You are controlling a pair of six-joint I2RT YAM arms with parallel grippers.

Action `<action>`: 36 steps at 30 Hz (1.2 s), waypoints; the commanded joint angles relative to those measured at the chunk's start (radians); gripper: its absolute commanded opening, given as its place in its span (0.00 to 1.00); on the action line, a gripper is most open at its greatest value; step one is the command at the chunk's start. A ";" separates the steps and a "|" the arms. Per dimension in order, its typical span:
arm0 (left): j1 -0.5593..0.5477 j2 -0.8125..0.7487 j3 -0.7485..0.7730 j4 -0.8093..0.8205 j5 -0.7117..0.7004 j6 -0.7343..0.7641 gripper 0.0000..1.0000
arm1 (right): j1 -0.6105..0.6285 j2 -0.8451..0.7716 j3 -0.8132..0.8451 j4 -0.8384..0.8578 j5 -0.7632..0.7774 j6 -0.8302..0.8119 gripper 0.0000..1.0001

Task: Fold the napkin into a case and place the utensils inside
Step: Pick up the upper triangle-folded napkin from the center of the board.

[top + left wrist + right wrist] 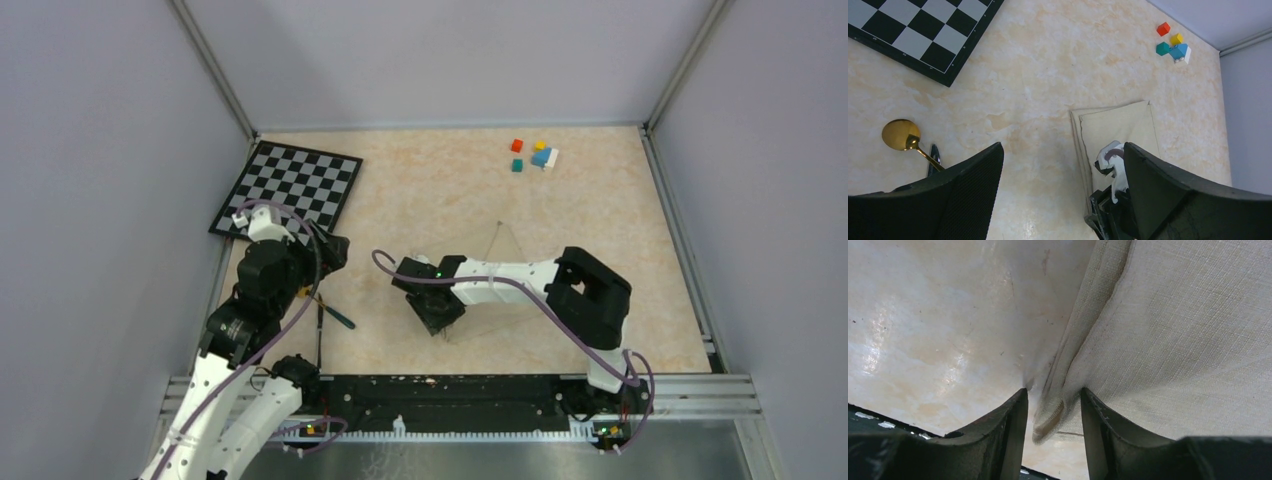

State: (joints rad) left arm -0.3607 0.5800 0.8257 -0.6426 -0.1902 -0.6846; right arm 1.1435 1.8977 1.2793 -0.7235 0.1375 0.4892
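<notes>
The napkin lies folded in layers on the table's middle; it also shows in the left wrist view and fills the right wrist view. My right gripper is low at the napkin's near left corner, open, and its fingers straddle the layered hem without pinching it. My left gripper is wide open and empty above bare table. The utensils lie by the left arm: a dark stick and a teal-handled spoon with a round gold-tan head.
A black-and-white checkerboard lies at the back left. Several small coloured cubes sit at the back right. Grey walls enclose the table, and a metal rail runs along its near edge.
</notes>
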 commanded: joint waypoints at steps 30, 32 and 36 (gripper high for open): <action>-0.043 0.888 -0.191 0.787 0.687 -0.526 0.99 | -0.080 -0.408 -0.407 0.483 -0.082 -0.082 0.00; -0.058 0.923 -0.201 0.812 0.652 -0.561 0.99 | -0.090 -0.427 -0.423 0.500 -0.095 -0.084 0.00; -0.066 0.980 -0.276 0.917 0.619 -0.681 0.95 | -0.102 -0.448 -0.436 0.508 -0.104 -0.089 0.00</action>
State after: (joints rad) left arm -0.4194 1.5219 0.6098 0.0837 0.4438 -1.2240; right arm 1.0573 1.5078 0.8482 -0.2745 0.0547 0.4110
